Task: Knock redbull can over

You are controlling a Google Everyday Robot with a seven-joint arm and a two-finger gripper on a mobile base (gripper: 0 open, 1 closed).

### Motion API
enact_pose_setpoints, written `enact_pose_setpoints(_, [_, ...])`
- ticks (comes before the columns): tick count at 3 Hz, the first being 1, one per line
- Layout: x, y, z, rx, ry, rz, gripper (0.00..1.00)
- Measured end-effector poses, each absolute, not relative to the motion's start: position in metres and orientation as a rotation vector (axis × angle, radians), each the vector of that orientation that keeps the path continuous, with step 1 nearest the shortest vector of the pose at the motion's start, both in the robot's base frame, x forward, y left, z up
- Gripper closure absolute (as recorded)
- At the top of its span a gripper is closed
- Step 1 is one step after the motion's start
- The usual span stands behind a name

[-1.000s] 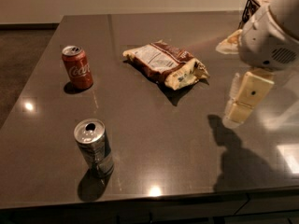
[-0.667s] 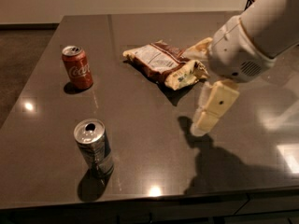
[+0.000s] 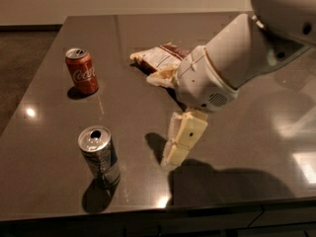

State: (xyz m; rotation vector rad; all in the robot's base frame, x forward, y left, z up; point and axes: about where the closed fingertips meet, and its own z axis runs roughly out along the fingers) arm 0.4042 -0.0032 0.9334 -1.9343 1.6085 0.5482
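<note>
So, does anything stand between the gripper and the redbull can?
Nothing visible. The gripper hangs low just right of the redbull can, with only bare table between them; the Coca-Cola can and snack bag sit farther back.

One raised view, looking down across the table [image 3: 44, 152] from its near edge, fairly close, end effector [image 3: 173, 158] lower centre of frame

We see dim light from above; glare patches on table [image 3: 123, 58]; gripper [image 3: 172, 159], low right of silver can [image 3: 101, 157], casts broad shadow forward.
</note>
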Motion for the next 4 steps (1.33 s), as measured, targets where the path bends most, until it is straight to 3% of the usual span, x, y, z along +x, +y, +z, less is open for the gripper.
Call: enact_pose_setpoints(4, [0.367, 0.074, 0.909, -2.028, 1.423, 0.817, 0.0])
